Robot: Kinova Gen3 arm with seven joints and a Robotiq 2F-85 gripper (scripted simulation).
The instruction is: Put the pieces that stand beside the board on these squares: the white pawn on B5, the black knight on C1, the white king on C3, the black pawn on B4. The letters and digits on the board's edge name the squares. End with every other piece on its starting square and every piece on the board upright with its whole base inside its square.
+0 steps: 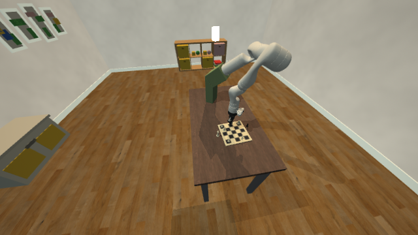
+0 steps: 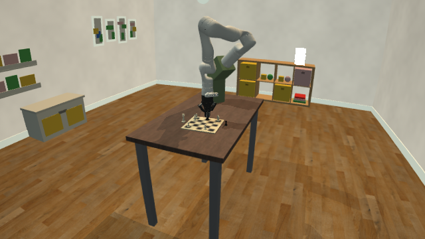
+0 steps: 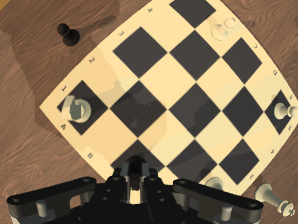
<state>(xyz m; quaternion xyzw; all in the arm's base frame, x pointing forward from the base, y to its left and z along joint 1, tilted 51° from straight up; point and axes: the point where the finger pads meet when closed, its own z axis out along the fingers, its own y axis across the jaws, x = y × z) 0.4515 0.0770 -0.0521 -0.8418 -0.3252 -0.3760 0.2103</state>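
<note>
My gripper (image 1: 231, 121) (image 2: 207, 114) (image 3: 135, 173) points down over C1 of the board (image 1: 238, 143) (image 3: 48, 107) and is shut on the black knight (image 2: 207, 118) (image 3: 135, 162). The knight is low at C1, mostly hidden by the fingers in the wrist view; whether its base touches the square is unclear. The white pawn (image 1: 242, 138) (image 2: 205, 127) (image 3: 219, 32) stands on B5. The white king (image 1: 217, 134) (image 2: 183, 118) (image 3: 275, 199) stands beside the board, off its E side. The black pawn (image 1: 247, 126) (image 2: 226, 123) (image 3: 71, 37) stands off the A side. C3 and B4 are bare.
A white knight (image 3: 77, 109) stands on A1. A white piece (image 3: 284, 111) stands on E5. Another pale piece (image 3: 214, 183) near the E side is partly cut off by the gripper. The wooden table (image 1: 209, 170) surrounds the board.
</note>
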